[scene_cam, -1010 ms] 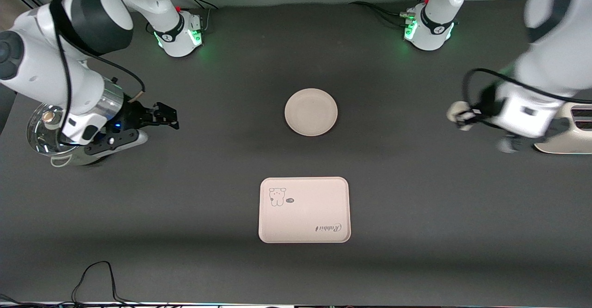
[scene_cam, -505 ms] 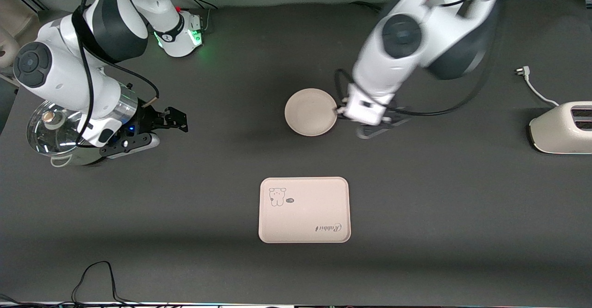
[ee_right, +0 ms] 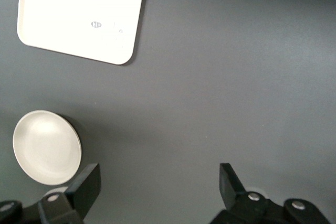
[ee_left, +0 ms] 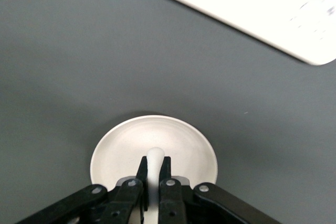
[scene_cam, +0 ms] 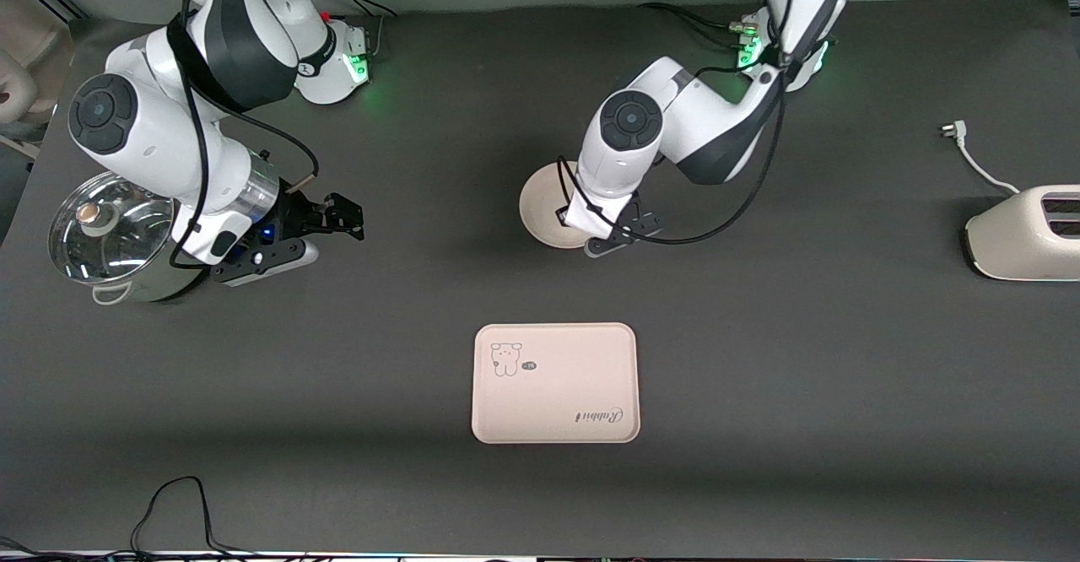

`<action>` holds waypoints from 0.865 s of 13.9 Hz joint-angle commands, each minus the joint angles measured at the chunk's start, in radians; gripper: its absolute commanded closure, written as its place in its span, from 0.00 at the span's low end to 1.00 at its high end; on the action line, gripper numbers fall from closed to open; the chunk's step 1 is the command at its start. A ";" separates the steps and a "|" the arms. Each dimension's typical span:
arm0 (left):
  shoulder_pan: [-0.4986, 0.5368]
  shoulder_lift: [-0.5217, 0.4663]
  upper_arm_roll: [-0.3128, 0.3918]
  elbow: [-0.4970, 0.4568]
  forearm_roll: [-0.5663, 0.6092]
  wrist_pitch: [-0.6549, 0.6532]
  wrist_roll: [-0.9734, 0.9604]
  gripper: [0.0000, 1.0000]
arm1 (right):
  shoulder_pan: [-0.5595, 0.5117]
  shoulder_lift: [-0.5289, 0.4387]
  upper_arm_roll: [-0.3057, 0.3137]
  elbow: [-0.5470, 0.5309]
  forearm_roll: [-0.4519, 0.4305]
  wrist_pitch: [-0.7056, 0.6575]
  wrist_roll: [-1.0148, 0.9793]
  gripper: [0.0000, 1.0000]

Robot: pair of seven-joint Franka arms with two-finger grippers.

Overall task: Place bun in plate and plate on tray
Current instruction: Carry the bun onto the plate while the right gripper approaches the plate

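The round cream plate [scene_cam: 538, 204] lies mid-table, partly covered by the left arm's hand. My left gripper [ee_left: 154, 162] hangs over the plate [ee_left: 118, 150], shut on the bun [ee_left: 154, 156], a small off-white lump pinched between the black fingers. The pale pink tray [scene_cam: 554, 383] with the rabbit drawing lies nearer to the front camera than the plate. My right gripper [scene_cam: 344, 215] is open and holds nothing. It is high over bare table beside the pot, toward the right arm's end. The right wrist view shows the plate [ee_right: 46, 147] and the tray [ee_right: 79, 17].
A steel pot with a glass lid [scene_cam: 105, 237] stands at the right arm's end of the table. A cream toaster [scene_cam: 1025, 233] with its loose plug cord [scene_cam: 970, 153] sits at the left arm's end. A black cable [scene_cam: 177, 503] loops near the front edge.
The left arm has swung from the toaster end to over the plate, carrying the bun. The right arm has drifted a little toward the middle, uncovering the pot.
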State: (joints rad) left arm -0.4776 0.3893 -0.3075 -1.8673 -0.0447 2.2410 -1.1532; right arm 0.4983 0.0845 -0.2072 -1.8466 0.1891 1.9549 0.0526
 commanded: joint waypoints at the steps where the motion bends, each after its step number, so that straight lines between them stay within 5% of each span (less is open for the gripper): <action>1: -0.062 0.045 0.016 -0.058 0.011 0.083 -0.080 0.89 | 0.016 -0.028 -0.008 -0.013 0.016 0.033 0.064 0.00; 6: -0.131 0.148 0.018 -0.069 0.132 0.212 -0.278 0.84 | 0.083 -0.023 -0.011 -0.020 0.016 0.053 0.090 0.00; 7: -0.131 0.151 0.018 -0.067 0.132 0.218 -0.280 0.76 | 0.092 -0.016 -0.011 -0.020 0.016 0.055 0.092 0.00; 8: -0.130 0.152 0.016 -0.067 0.132 0.216 -0.278 0.50 | 0.095 -0.014 -0.009 -0.020 0.018 0.058 0.099 0.00; 9: -0.130 0.154 0.016 -0.067 0.132 0.215 -0.280 0.01 | 0.091 -0.006 -0.009 -0.025 0.035 0.077 0.099 0.00; 12: -0.128 0.154 0.016 -0.067 0.132 0.210 -0.280 0.00 | 0.097 0.011 -0.011 -0.025 0.154 0.108 0.090 0.00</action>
State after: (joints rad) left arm -0.5974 0.5517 -0.2982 -1.9334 0.0676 2.4495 -1.4041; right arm 0.5791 0.0868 -0.2076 -1.8681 0.2947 2.0409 0.1328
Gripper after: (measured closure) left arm 0.379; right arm 0.000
